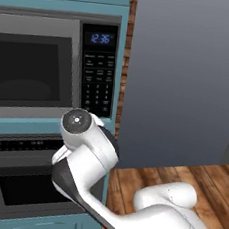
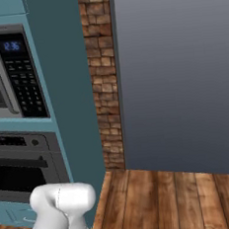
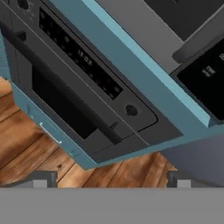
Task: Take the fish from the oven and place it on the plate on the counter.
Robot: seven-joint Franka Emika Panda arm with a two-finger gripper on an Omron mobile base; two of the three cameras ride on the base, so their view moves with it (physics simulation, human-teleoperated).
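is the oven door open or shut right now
Shut: the oven door sits flush under its control strip, bar handle across the front.

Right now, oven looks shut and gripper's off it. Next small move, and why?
Probably ease the open gripper toward the oven's bar handle. The oven door is closed, so the fish inside can't be reached, and in the hand view the fingertips are apart and short of the handle.

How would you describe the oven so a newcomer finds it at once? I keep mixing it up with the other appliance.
Look at the tall teal cabinet column left of the brick strip. The oven is the lower of its two built-in appliances, under the microwave. It has a bar handle and a dark control strip over its shut door's window; the microwave has a keypad and blue clock.
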